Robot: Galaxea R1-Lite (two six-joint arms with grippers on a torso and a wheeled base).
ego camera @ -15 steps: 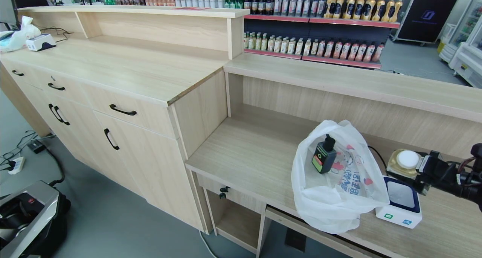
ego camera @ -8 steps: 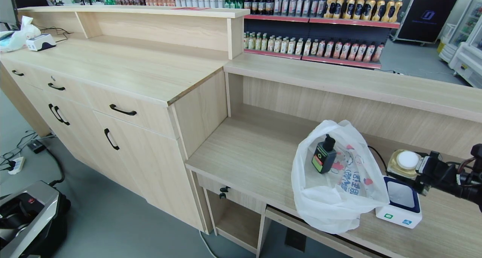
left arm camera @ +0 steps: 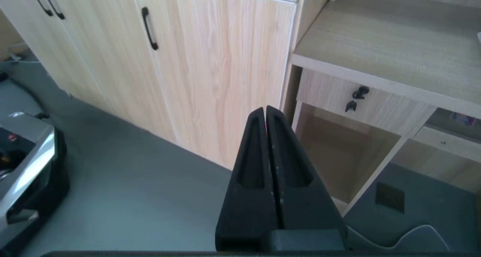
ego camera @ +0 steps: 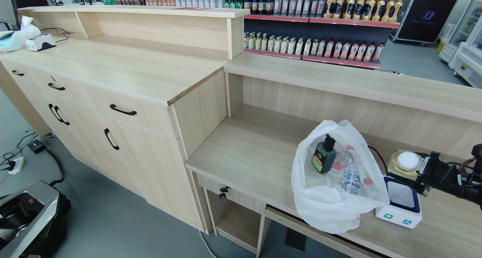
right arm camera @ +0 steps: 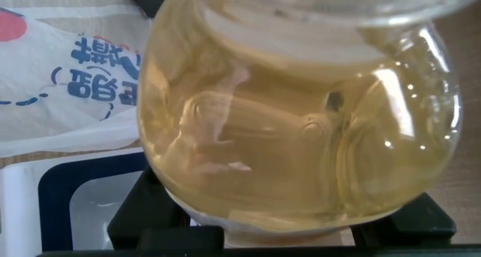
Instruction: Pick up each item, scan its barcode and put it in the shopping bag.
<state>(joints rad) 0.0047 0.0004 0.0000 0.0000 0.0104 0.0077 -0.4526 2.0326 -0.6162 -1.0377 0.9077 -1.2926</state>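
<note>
— Which step is in hand?

— The scan, by my reading. The right gripper [ego camera: 424, 170] has its fingers clamped on the jar [ego camera: 404, 162] of yellow liquid, white cap up, and holds it off the surface [ego camera: 248, 152]. The scanner [ego camera: 400, 200] sits just below the fingertips, its window showing to the left of the jar's base in the wrist view.

— And the bag?

— The shopping bag [ego camera: 339, 201] lies just past the fingertips, mouth open, touching the scanner's side. A dark bottle [ego camera: 324, 157] already stands inside it, so one item looks done.

— What does the next move call for?

— Probably turning the barcode toward the scanner window; I cannot tell where the code is on the jar. After that, a short carry ahead of the fingers, over the bag's rim, and a release clear of the dark bottle. The thin plastic could snag.

— How are the arms posed?

— The right arm reaches in level from the side. The left gripper [left arm camera: 267, 125] is held nearly level in front of the cabinets, fingers pressed together, holding nothing.
</note>
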